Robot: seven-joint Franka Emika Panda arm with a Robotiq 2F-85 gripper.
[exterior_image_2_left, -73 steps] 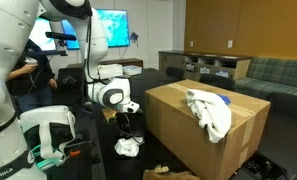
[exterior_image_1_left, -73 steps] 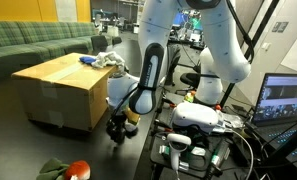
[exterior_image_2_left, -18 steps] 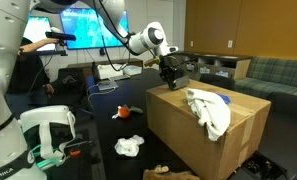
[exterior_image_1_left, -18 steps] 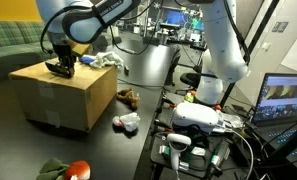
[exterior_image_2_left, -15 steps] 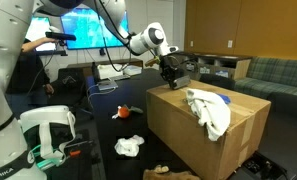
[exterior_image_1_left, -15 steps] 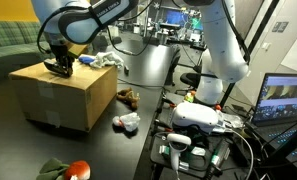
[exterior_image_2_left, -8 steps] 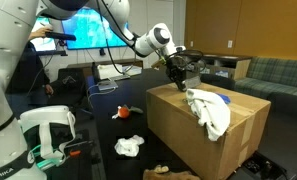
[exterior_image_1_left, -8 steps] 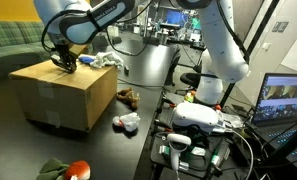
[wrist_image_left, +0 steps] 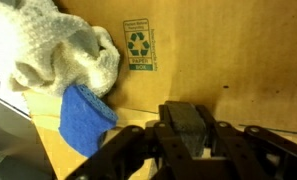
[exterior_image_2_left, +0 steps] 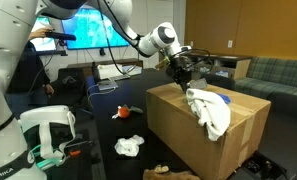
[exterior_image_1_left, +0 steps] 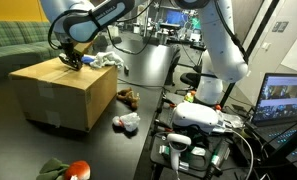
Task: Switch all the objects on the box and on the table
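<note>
Gripping black block, hand hovers near box edge.

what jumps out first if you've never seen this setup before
The big cardboard box on the dark table, with the white arm's end effector hanging just above its top, shut on what looks like a flat black block. Next, the white cloth draped over the box's edge beside a blue item, and the red-and-green plush down on the table.

The table carries the box, white cloth and plush.
</note>
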